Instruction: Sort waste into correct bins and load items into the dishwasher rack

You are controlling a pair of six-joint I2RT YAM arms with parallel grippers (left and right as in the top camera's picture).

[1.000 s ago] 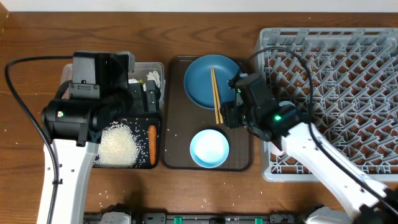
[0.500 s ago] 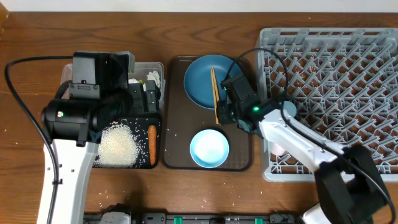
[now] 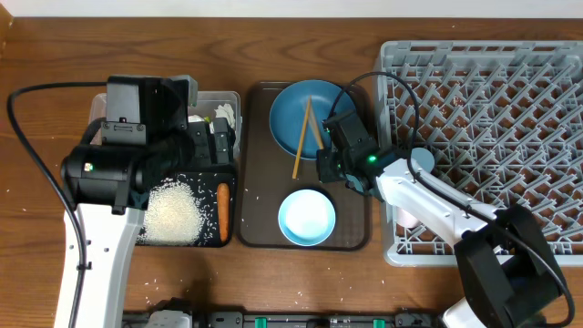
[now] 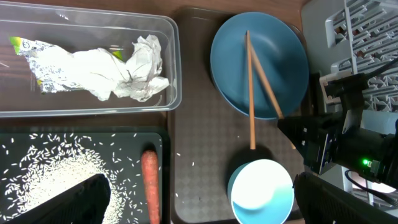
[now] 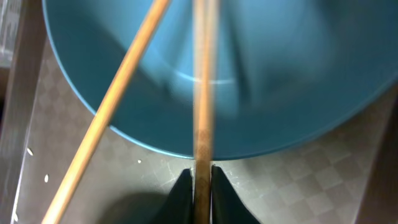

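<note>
Two brown chopsticks lie across the dark blue dish on the brown tray. My right gripper is shut on the lower end of one chopstick, low over the tray at the dish's near rim. The other chopstick lies loose and slants off to the left. A light blue bowl sits just in front. My left gripper hangs open and empty above the bins. The clear tub holds crumpled tissue and a wrapper. Rice and a carrot lie in the black tray.
The grey dishwasher rack fills the right side, right next to the brown serving tray. My right arm crosses the rack's near left corner. A few rice grains lie on the table at the front left.
My right gripper moved left to the chopsticks and shut on one. The loose chopstick's near end swung to the left. The left arm stayed still.
</note>
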